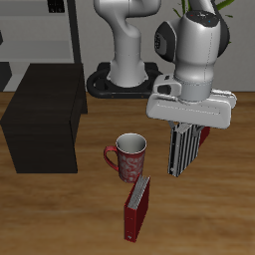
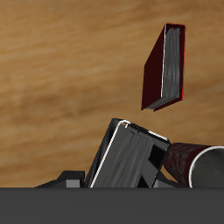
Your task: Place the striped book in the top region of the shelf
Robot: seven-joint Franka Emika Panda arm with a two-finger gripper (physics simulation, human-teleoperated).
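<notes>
The striped book (image 1: 183, 151) hangs upright in my gripper (image 1: 187, 134), lifted above the table beside the mug. My gripper is shut on its top part. In the wrist view the book (image 2: 125, 156) shows edge-on between my fingers (image 2: 156, 163), with pale pages and a dark cover. The shelf (image 1: 45, 120) is a large, nearly black box on the table, well apart from my gripper on the far side of the mug. Its flat top is bare.
A red patterned mug (image 1: 129, 156) stands between the shelf and my gripper and also shows in the wrist view (image 2: 198, 166). A dark red book (image 1: 137, 207) stands nearer the table's front edge, also in the wrist view (image 2: 166, 68). A pale grey rack (image 1: 45, 30) stands behind the shelf.
</notes>
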